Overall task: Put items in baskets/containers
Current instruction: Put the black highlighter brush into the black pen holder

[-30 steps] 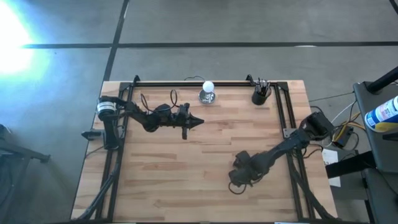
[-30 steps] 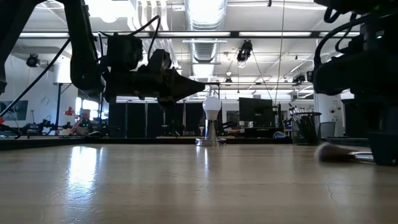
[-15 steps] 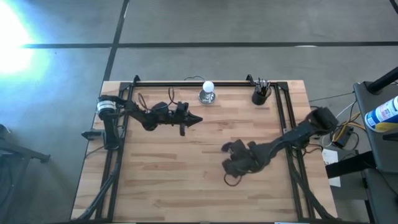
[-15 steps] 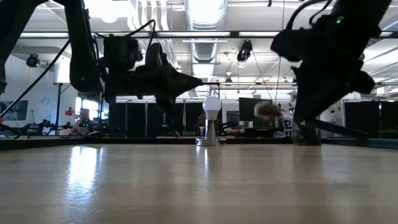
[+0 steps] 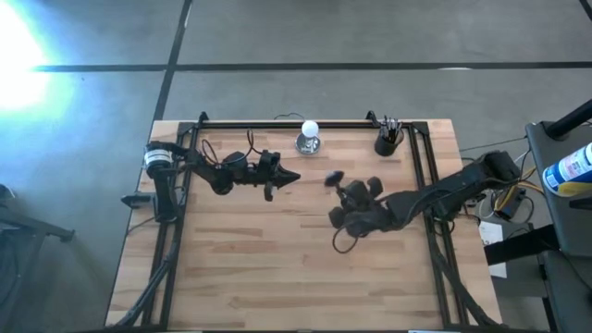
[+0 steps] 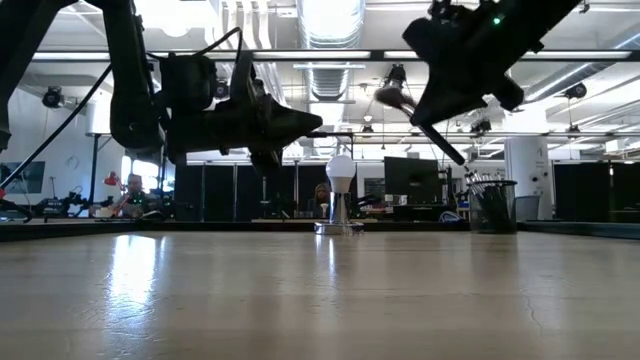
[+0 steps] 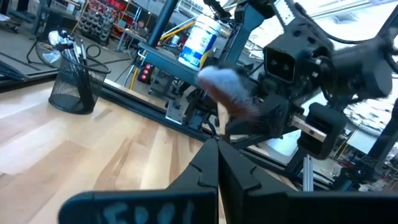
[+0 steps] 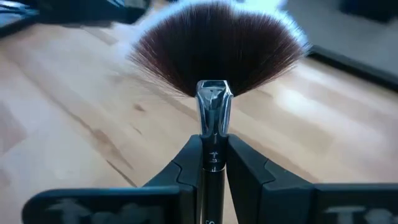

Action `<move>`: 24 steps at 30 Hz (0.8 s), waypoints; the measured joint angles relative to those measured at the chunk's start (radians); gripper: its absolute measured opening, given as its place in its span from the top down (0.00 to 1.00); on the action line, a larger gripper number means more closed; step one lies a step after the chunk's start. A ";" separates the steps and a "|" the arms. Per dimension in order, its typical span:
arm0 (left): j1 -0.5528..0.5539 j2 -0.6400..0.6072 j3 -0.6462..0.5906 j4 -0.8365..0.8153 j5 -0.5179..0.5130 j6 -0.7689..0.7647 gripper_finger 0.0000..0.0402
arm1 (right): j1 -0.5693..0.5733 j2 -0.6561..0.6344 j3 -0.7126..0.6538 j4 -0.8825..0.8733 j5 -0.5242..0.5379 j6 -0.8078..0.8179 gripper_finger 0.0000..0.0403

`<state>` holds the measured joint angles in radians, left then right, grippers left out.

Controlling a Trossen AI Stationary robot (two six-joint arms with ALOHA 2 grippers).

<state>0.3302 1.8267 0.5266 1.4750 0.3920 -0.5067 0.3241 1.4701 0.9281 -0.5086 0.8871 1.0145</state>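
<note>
My right gripper (image 5: 354, 198) hangs above the middle of the table, shut on a fan-headed makeup brush (image 8: 216, 53) with a black handle. The brush's fan head (image 5: 333, 178) sticks out past the fingertips. The black mesh cup (image 5: 387, 143) stands on its base at the far right of the table with several brushes upright in it. It also shows in the left wrist view as the cup (image 7: 74, 87). My left gripper (image 5: 294, 177) hovers shut and empty above the table's far left part, pointing right. My right gripper pinches the brush's black handle (image 8: 212, 163) between its two fingers, just behind the silver ferrule. The brush lies across the fingers, its fan head beyond the tips. It is lifted clear of the table and tilted, head (image 6: 392, 97) high and handle end (image 6: 455, 155) lower.
A shiny silver object topped with a white ball (image 5: 308, 137) stands at the far middle. A black frame rail (image 5: 296, 122) runs along the far edge and down both sides. Bare wood spreads across the near half of the table (image 5: 277, 268).
My right gripper has taken the fan brush off the table near the right side. It has risen and gone toward the far edge, turning its wrist. The brush, which lay flat, now hangs tilted well above the wood.
</note>
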 joint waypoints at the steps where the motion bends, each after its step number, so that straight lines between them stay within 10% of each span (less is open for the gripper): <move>1: 0.000 0.000 0.000 0.000 0.000 0.006 1.00 | -0.013 -0.020 -0.025 0.044 -0.002 -0.052 0.88; 5: 0.000 0.000 -0.002 0.000 0.004 0.020 1.00 | -0.095 -0.117 -0.158 0.328 -0.126 -0.349 0.88; 13: 0.000 0.000 -0.004 -0.001 0.013 0.046 1.00 | -0.468 -0.242 -0.412 0.919 -0.795 -0.848 0.88; 24: 0.000 0.000 -0.004 -0.003 0.011 0.091 1.00 | -0.963 -0.443 -0.487 0.930 -0.698 -1.116 0.88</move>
<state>0.3305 1.8267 0.5224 1.4723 0.4030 -0.4158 -0.6384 1.0273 0.4414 0.4219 0.1889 -0.1011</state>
